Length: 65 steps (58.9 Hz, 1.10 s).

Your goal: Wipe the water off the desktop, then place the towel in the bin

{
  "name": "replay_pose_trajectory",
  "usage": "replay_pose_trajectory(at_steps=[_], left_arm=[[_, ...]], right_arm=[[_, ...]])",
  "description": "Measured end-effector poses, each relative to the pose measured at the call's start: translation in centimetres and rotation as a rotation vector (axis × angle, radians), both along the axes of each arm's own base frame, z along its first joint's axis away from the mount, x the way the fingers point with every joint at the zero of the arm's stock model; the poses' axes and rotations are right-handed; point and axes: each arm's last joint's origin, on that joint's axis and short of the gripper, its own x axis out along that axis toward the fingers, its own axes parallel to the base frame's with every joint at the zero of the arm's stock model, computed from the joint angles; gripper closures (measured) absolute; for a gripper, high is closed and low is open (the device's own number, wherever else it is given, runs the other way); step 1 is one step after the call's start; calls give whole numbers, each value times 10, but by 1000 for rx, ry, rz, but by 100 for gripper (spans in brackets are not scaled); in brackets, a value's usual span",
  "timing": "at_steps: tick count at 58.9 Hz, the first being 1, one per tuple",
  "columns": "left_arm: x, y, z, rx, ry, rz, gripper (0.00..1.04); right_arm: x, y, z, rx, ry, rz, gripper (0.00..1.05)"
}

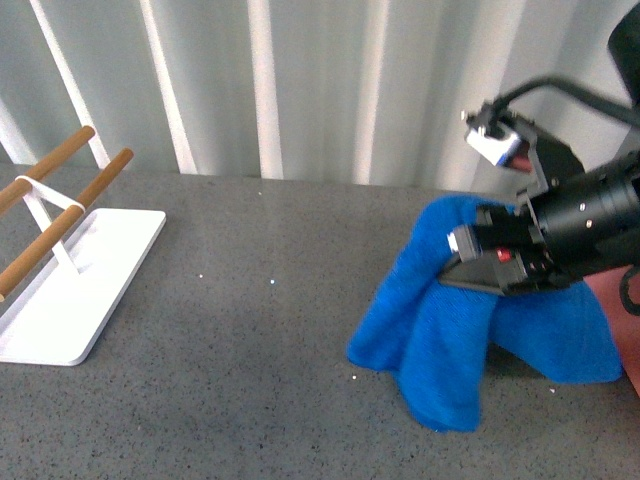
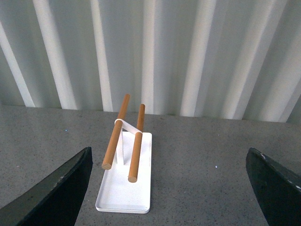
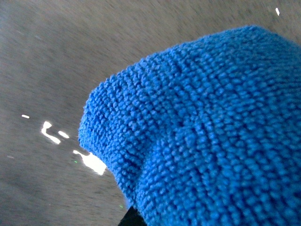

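Note:
The blue towel (image 1: 450,320) hangs from my right gripper (image 1: 480,262) at the right of the dark grey desktop (image 1: 250,340), its lower folds resting on or just above the surface. The gripper is shut on the towel. In the right wrist view the towel (image 3: 202,132) fills most of the frame and hides the jaws; bright wet glints (image 3: 89,160) show on the desktop beside it. A salmon-pink bit of the bin (image 1: 620,310) shows at the right edge behind the towel. My left gripper (image 2: 169,188) is open and empty above the desktop, facing the white tray.
A white tray (image 1: 90,290) with two wooden rails (image 1: 60,205) stands at the left of the desktop; it also shows in the left wrist view (image 2: 124,188). A ribbed pale wall (image 1: 300,80) runs along the back.

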Motion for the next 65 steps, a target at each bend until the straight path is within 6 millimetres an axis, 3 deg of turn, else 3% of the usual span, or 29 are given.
replay_pose_trajectory(at_steps=[14, 21, 29, 35, 44, 56, 65], left_arm=[[0, 0, 0, 0, 0, 0, 7], [0, 0, 0, 0, 0, 0, 7], [0, 0, 0, 0, 0, 0, 7], [0, 0, 0, 0, 0, 0, 7], [0, 0, 0, 0, 0, 0, 7], [0, 0, 0, 0, 0, 0, 7], [0, 0, 0, 0, 0, 0, 7]], right_arm=[[31, 12, -34, -129, 4, 85, 100], [42, 27, -35, -131, -11, 140, 100], [55, 61, -34, -102, -41, 256, 100], [57, 84, -34, -67, -54, 321, 100], [54, 102, -33, -32, -55, 368, 100], [43, 104, -31, 19, -27, 422, 100], [32, 88, -15, 17, -13, 482, 100]])
